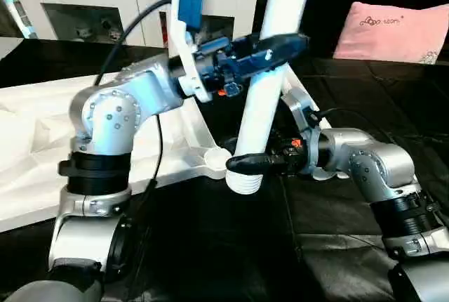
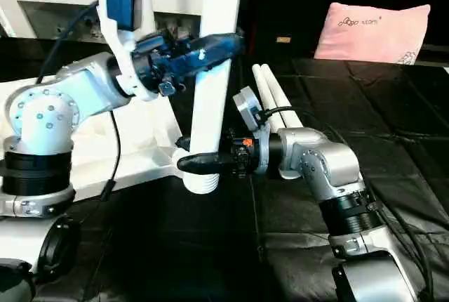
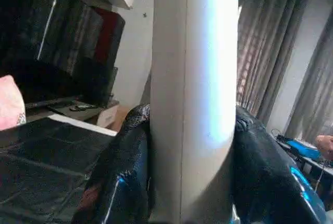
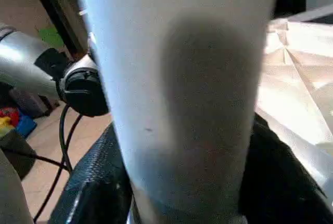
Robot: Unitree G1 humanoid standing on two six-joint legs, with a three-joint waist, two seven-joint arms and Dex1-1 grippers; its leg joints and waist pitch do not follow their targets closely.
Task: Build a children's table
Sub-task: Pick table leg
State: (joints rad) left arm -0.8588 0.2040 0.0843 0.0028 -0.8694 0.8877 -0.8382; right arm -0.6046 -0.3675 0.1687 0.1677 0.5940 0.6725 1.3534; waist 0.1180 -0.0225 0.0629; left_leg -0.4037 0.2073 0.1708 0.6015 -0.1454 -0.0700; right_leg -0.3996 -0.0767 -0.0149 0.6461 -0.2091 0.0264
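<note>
Pink cushion (image 1: pixel 401 31) (lettering unreadable)

A pink cushion (image 1: pixel 390 31) at the back right of the black-covered surface carries a small line of dark printed lettering near its upper edge, with a tiny dark mark at its lower right corner. The letters are too small to read. No other text, label, brand, number or sign can be made out anywhere.

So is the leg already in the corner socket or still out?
Out. The leg, held by both grippers, has its ribbed end hanging beside the corner socket, not in it.
</note>
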